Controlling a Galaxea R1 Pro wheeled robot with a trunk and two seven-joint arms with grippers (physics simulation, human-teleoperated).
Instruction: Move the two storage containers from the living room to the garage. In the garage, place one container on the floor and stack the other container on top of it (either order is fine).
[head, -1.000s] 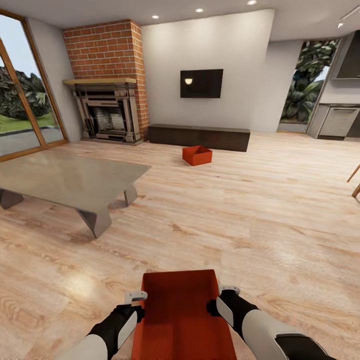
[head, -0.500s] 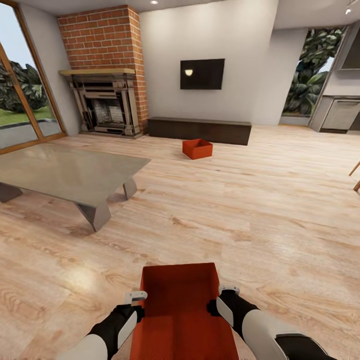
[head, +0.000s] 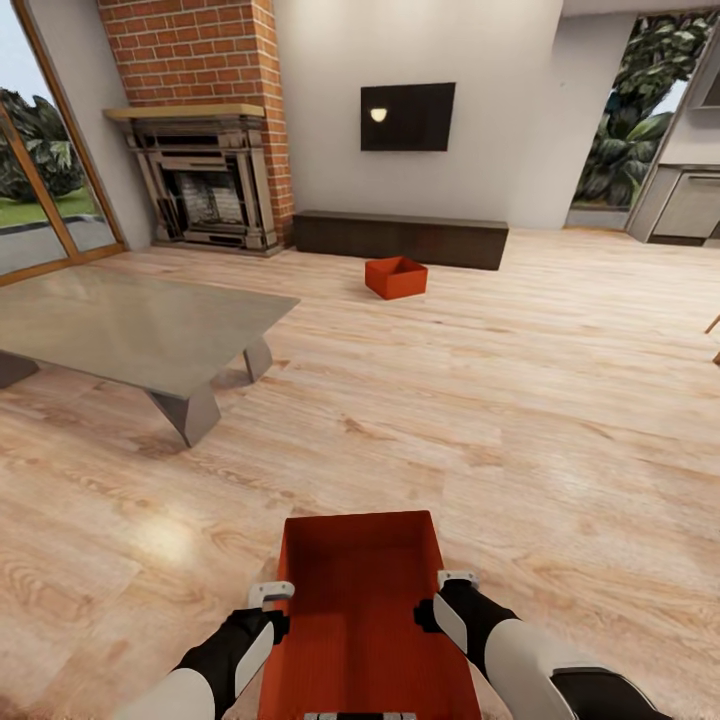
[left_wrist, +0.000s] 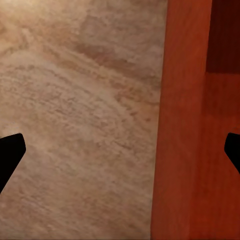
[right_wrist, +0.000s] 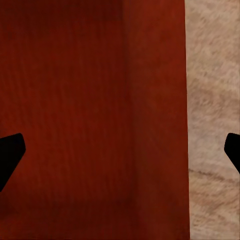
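The long shallow storage container (head: 355, 610) sits at 6 o'clock in the head view, close in front of the robot, its open red-orange interior holding nothing visible. It lies between the two grippers over the light wood-plank floor (head: 560, 420) of the living room. The deeper, squarer storage container (head: 396, 277) stands well apart at about 12 o'clock, on the planks just in front of the long dark low cabinet (head: 400, 238); its inside looks bare too, though it is small at this range.

The left gripper (head: 268, 612) is at the tray's left wall, the right gripper (head: 441, 598) at its right wall — each with a finger on either side of the rim. In the left wrist view the left gripper (left_wrist: 120, 150) has its jaws spread wide, the ribbed wall (left_wrist: 182, 150) standing between the dark fingertips (left_wrist: 10, 152). In the right wrist view the right gripper (right_wrist: 120, 150) is likewise spread wide around the wall. Whether the pads press the wall I cannot tell.

A grey low table (head: 130, 325) stands at 10 o'clock, a red-brick fireplace (head: 195, 130) at 11 o'clock, a wall TV (head: 407, 117) at 12 o'clock.
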